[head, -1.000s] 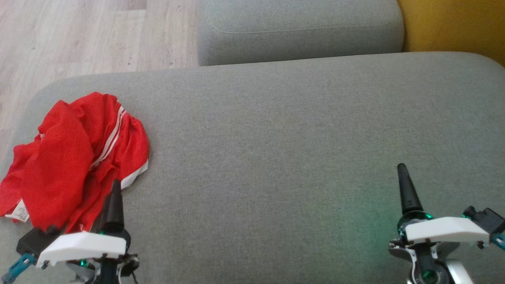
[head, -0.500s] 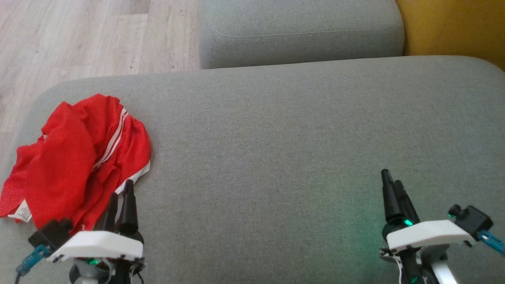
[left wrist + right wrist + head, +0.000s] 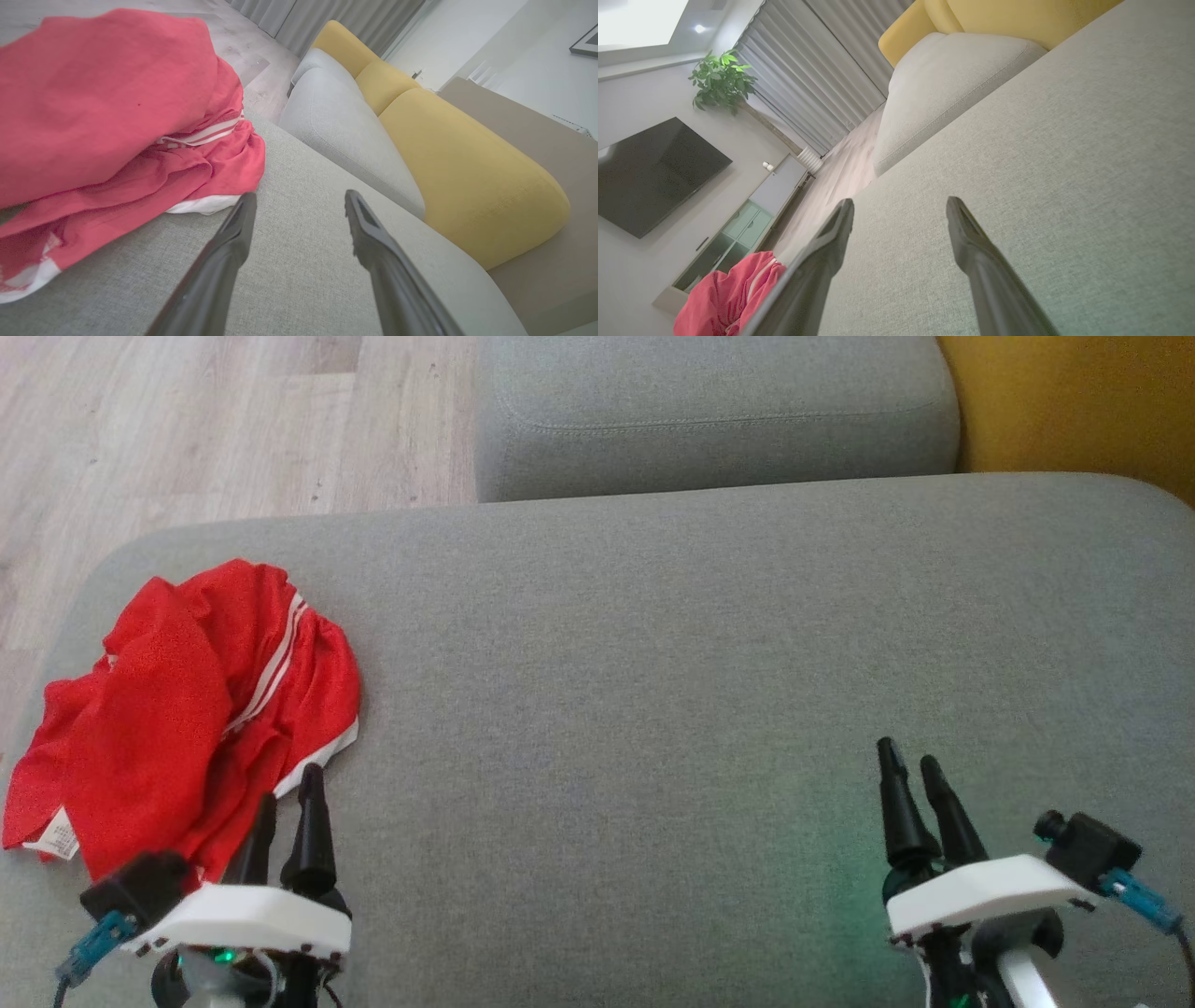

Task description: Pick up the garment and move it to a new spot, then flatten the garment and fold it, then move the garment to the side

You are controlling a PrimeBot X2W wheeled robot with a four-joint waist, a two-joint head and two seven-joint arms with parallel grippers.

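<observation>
Red garment (image 3: 177,709) (crumpled) on cushion (image 3: 653,709)

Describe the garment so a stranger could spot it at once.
Start at the broad grey seat cushion and go to its left end, near the wooden floor. There lies the garment, a crumpled heap just past the left gripper: bright red with white stripes, the lone coloured thing on the grey.

A broad grey sofa cushion (image 3: 653,644) is spreading across the foreground, with a smaller grey cushion (image 3: 709,411) lying beyond it and yellow upholstery (image 3: 1074,401) showing at the right — pale wood flooring (image 3: 187,420) is running off to the left. Grey curtains (image 3: 822,70) are hanging beside a leafy plant (image 3: 721,81), and a dark television (image 3: 649,172) is hanging near a low cabinet (image 3: 752,210).
</observation>
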